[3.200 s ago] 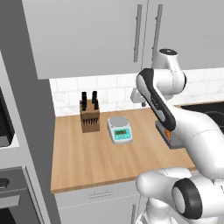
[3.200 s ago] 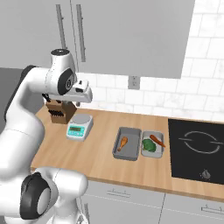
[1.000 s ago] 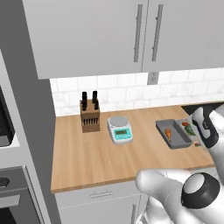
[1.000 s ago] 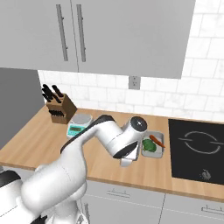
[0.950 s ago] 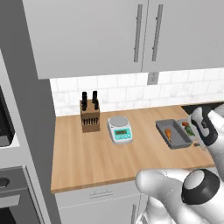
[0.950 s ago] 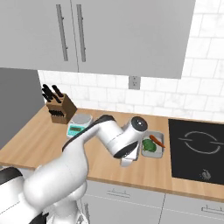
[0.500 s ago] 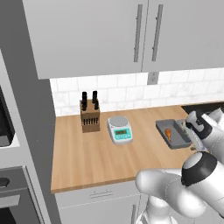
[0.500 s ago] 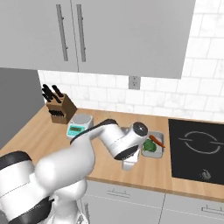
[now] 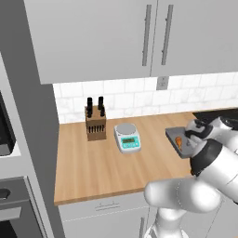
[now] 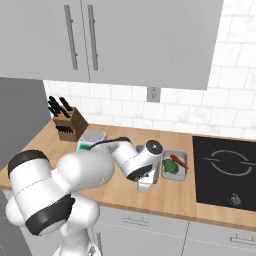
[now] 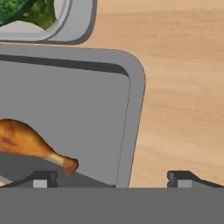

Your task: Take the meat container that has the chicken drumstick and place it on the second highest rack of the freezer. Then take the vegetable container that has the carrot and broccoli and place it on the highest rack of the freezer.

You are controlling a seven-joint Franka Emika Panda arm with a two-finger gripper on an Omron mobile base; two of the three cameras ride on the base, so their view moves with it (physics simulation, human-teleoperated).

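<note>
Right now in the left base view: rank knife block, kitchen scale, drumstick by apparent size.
1. Knife block
2. Kitchen scale, close to the block, so that order is unsure
3. Chicken drumstick, clearly smallest, just left of the arm

Wooden counter with kitchen fittings

A knife block [image 9: 95, 122] stands near the tiled wall on the wooden counter [image 9: 93, 167], with a digital scale [image 9: 127, 137] just to its right. A black cooktop [image 10: 227, 170] sits at the counter's far end; grey wall cabinets [image 9: 111, 37] hang above, an outlet [image 10: 153, 93] beneath them.
</note>
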